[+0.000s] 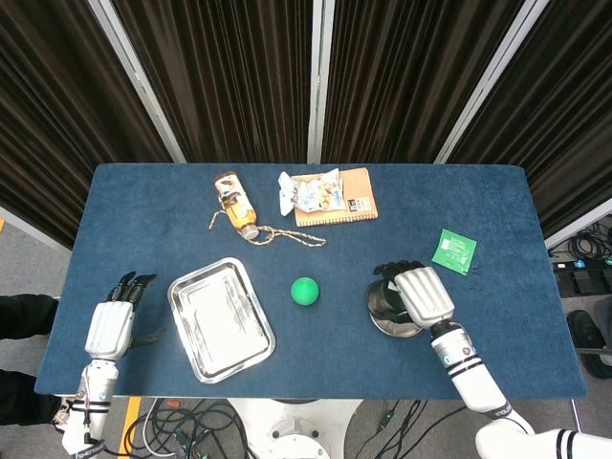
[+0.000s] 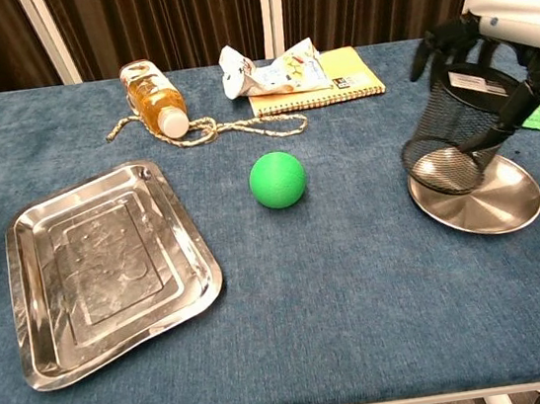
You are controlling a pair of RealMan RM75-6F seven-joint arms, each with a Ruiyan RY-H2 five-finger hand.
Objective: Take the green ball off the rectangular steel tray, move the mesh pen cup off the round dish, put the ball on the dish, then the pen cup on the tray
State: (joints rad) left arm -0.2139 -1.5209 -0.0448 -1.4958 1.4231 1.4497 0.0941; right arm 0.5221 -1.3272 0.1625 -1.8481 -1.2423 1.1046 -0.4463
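The left hand (image 1: 110, 325) rests open at the table's (image 1: 143, 210) left edge, fingers straight and holding nothing, just beside the bare tray (image 2: 109, 263). A bottle (image 2: 153, 98) and rope (image 2: 211, 128) lie behind the tray. The ball (image 2: 277, 179) sits on the table between tray and dish (image 2: 494, 202). A snack bag (image 2: 278, 69) lies on a notebook (image 2: 348, 77) at the back. The right hand (image 2: 510, 21) grasps the cup (image 2: 454, 128), tilted and lifted above the dish. A green packet (image 1: 454, 251) lies to the right.
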